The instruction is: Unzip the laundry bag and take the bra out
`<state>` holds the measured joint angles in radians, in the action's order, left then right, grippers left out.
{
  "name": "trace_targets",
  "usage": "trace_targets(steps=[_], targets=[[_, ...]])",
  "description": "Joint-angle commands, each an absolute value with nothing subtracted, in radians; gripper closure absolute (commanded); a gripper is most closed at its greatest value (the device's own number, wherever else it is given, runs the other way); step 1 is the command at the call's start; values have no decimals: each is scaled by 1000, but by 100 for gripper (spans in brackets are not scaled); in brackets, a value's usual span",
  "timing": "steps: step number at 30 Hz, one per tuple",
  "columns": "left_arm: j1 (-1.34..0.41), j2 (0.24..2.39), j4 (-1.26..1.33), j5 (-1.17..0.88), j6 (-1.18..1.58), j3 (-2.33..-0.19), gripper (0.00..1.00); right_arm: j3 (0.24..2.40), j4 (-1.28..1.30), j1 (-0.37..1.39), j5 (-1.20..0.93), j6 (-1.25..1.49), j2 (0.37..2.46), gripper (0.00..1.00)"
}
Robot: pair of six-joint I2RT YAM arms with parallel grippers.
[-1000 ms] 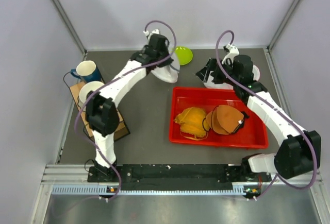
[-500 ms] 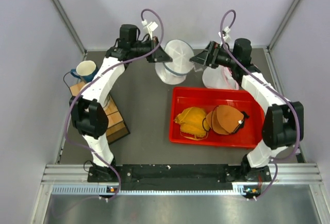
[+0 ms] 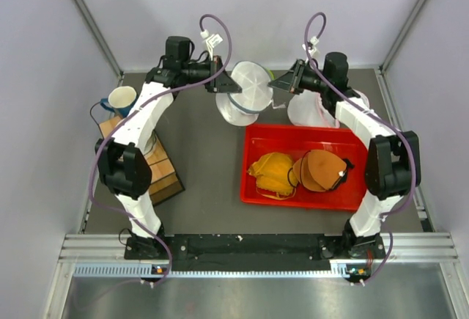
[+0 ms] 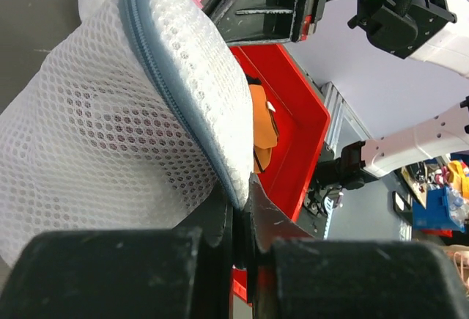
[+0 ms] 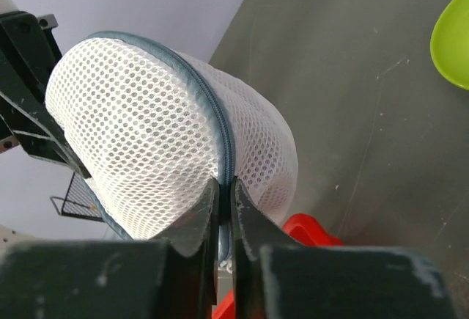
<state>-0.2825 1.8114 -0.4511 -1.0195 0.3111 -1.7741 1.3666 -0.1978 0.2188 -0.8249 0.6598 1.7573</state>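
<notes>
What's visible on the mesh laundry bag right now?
The laundry bag is a rounded pouch of white open mesh with a grey-blue zipper band round its rim, zipped shut where visible. It is held clear of the table, tipped on edge: the left hand pinches the rim on one side, the right hand pinches the zipper seam opposite.

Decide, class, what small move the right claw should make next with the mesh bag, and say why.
Probably hold the right claw firm on the grey zipper, with the left claw letting go. Both pinch the laundry bag at its closed zipper seam. Whether the pull is caught is hidden.
</notes>
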Motion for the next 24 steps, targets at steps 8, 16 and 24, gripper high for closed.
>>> trace_targets(steps=[8,16,24], targets=[[-259,1911,-612,-850,255,-2000,77,1330,-468,287,-773,828,1766,100],[-218,1864,-672,-266,474,-1979,15,1428,-600,417,-494,1089,1997,100],[-238,1596,-501,-120,609,-1584,11,1486,-502,433,-393,1146,2137,100]])
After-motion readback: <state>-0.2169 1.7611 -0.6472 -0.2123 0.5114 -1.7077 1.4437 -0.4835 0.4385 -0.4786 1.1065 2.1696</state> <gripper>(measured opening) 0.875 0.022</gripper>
